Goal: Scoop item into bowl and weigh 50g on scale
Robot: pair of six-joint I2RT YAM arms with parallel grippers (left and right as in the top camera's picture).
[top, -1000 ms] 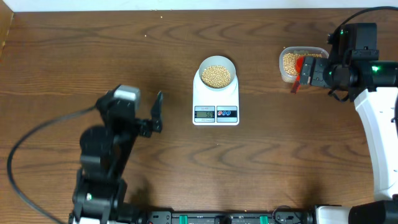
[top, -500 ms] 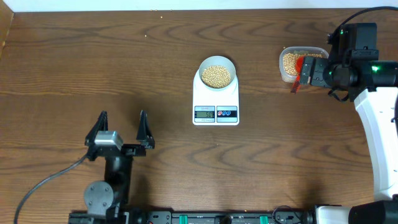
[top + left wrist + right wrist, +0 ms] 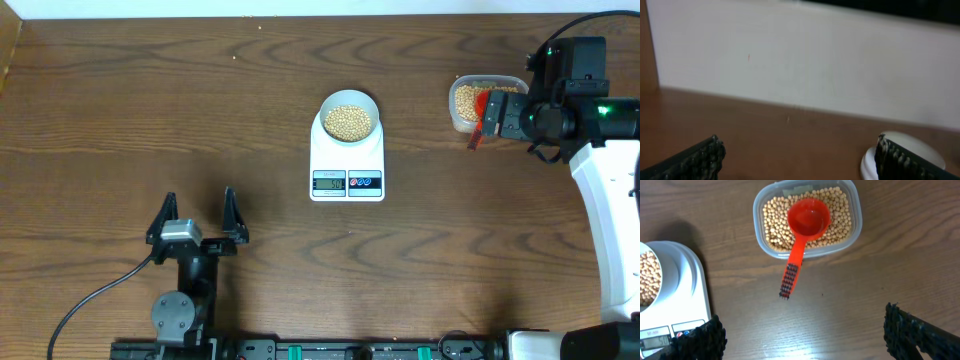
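Overhead, the bowl [image 3: 349, 117] of beans [image 3: 348, 122] sits on the back of the scale [image 3: 347, 175], mid-table. Both grippers have their jaws wide apart and hold nothing: the left gripper [image 3: 197, 203] is near the front edge, the right gripper [image 3: 503, 112] above the clear tub [image 3: 462, 100]. Only the right wrist view shows the red scoop [image 3: 807, 220] plainly (cup among the tub's beans, handle out over the rim).

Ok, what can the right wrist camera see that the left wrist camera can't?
Only the right wrist view: the clear tub of beans with the red scoop lying in it. Only the left wrist view: the pale wall behind the table. Both: the table, that arm's own open tool (left tool or right tool), and probably the scale, just a blurry white shape in the left one.
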